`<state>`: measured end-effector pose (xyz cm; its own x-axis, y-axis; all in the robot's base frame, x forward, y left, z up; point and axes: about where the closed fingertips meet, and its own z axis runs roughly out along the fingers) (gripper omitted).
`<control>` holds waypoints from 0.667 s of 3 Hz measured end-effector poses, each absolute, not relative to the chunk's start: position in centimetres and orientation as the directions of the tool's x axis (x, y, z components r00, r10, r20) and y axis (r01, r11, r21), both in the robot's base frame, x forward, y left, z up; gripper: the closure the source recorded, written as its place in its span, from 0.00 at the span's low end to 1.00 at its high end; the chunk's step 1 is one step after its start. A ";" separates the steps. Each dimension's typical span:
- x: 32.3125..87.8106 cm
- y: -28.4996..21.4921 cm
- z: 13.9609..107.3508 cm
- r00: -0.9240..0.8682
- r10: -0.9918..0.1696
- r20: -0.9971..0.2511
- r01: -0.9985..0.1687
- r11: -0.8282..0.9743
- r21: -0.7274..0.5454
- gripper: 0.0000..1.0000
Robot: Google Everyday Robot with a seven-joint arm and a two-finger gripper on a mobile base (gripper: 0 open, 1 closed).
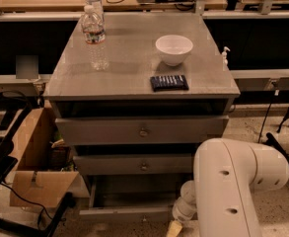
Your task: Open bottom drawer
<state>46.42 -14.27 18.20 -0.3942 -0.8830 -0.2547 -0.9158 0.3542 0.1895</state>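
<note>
Gripper [177,225] sits at the lower frame edge, just beside the right end of the bottom drawer [126,214]. Whether it is clenched or released cannot be told. The drawer front stands forward of the cabinet, with grey tray showing behind it (judged partly open). It looks rigid, light and free-sliding, best taken at the front's centre or top lip. Middle drawer [134,164] is shut. The white bowl [173,49] on top calls for a smooth pull.

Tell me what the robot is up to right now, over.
Hand low, at right end of bottom drawer front. Drawer standing partly out, tray showing. Cardboard box close by its left end.
</note>
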 end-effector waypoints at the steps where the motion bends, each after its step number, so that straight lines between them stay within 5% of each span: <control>1: 45.5 -14.3 18.8 -0.409 -0.877 -0.251 -0.909 0.367 0.199 0.16; 2: 43.9 -14.0 20.9 -0.439 -0.867 -0.236 -0.894 0.395 0.210 0.40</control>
<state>43.94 -13.97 20.88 -0.4386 -0.8671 -0.2364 -0.8943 0.3950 0.2104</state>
